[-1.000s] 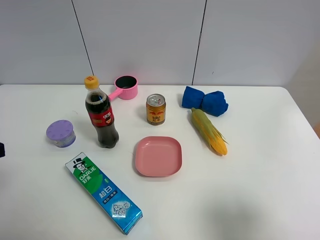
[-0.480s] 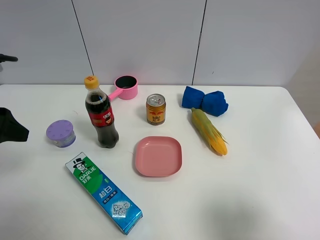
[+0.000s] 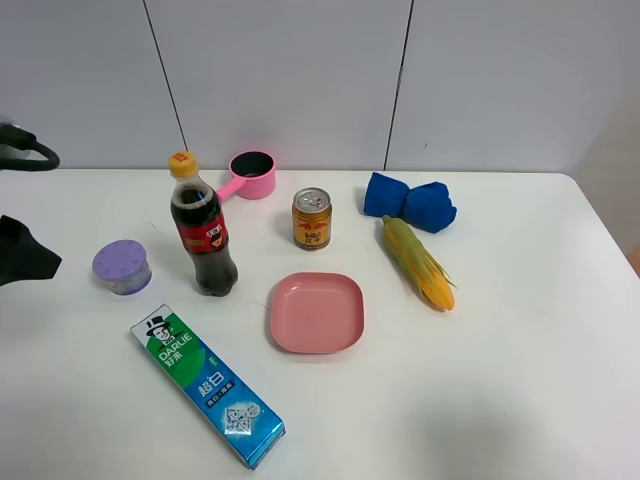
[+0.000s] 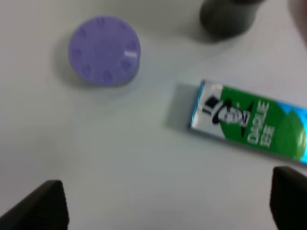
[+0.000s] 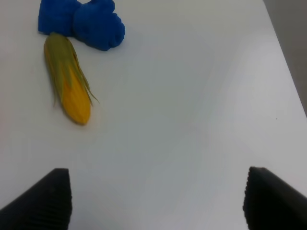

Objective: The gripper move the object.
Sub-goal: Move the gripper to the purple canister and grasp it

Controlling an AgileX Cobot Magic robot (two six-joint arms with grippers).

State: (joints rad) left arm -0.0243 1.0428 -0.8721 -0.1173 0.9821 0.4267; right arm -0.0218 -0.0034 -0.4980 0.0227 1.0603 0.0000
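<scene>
The lavender round container (image 3: 122,266) with a dimpled lid stands on the white table (image 3: 520,330) at the left, beside the cola bottle (image 3: 203,228). My left gripper (image 3: 28,258) shows as a black shape at the left edge, to the left of the container and apart from it. In the left wrist view the container (image 4: 104,50) lies ahead of the open, empty gripper (image 4: 165,206), between the lines of its two fingertips (image 4: 41,208). My right gripper (image 5: 158,201) is open and empty over bare table; it does not show in the exterior view.
A green-blue toothpaste box (image 3: 207,385) lies in front of the bottle. A pink plate (image 3: 316,312), a gold can (image 3: 311,218), a pink saucepan (image 3: 251,174), a blue cloth (image 3: 410,202) and a corn cob (image 3: 418,262) stand further right.
My left arm has come into view from the left edge, towards the container, and its black cable now shows higher up. The objects on the table have not moved.
</scene>
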